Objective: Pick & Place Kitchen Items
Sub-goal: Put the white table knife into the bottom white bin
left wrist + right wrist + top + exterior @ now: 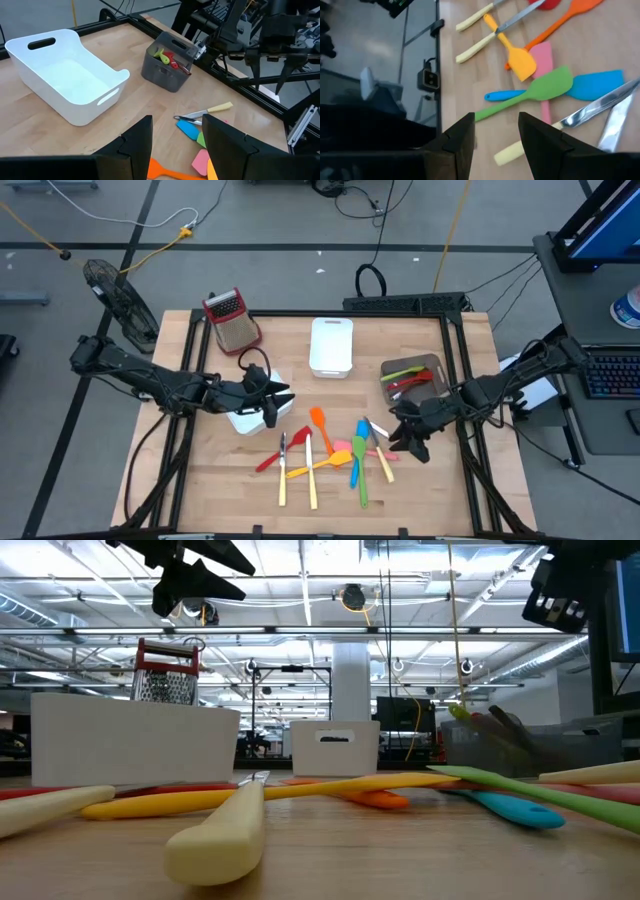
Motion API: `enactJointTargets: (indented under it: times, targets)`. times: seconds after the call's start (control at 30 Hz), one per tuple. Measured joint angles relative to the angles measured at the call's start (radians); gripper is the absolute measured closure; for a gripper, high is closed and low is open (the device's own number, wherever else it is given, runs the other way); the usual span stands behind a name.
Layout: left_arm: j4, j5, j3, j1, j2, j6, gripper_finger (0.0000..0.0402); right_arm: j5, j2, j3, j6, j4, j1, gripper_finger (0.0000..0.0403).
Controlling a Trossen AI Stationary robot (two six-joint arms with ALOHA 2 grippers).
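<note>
1. Plainly, the utensils (330,455) lie loose in a fanned pile on the near middle of the table (190,480), overlapping one another. That suits sorting by colour or kind, I judge, since each handle sticks out where fingers can reach it.
2. Left gripper (278,402) hangs over the table's left-middle, above the white bin (243,421) there. Its fingers (137,145) stand apart with nothing between them, pointing toward the pile; probably it is waiting or lining up for a pick.
3. Right gripper (408,442) hovers at the right edge of the pile, just beside a cream-handled knife (592,112) and a green spatula (540,92). Its jaws are apart and empty as well, so nothing is being carried now.
4. Grey bin (167,62), far right of the pile, already holds a few items: red and green pieces (167,56) show above its rim. Exactly what they are I cannot tell.
5. Second white bin (331,346), at the far middle, looks empty in the left wrist view.
6. Contents of the white bin under the left gripper are hidden by the arm.
7. Grater (231,320) stands at the far left, well apart from the pile.
8. Most of the task remains, judging by the pile.
</note>
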Motion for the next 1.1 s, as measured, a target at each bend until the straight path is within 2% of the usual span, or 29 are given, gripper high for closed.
enactJointTargets:
  times: [0.3,0.67,0.93,1.1]
  targets:
    - [0.001,0.007,0.0,0.0,0.0,-0.038,0.0227,-0.022,0.002,0.0,0.093,-0.051,0.005,0.0252]
    - [0.014,0.027,0.0,-0.001,0.0,-0.261,0.0227,-0.016,0.002,0.0,0.063,-0.165,0.007,0.0254]
    - [0.014,0.026,0.0,-0.001,0.0,-0.264,0.0227,0.061,0.011,0.0,0.07,-0.162,0.062,0.0253]
    - [0.009,0.027,0.0,-0.011,0.001,-0.084,0.0227,0.085,0.072,0.0,0.11,-0.14,0.089,0.0252]
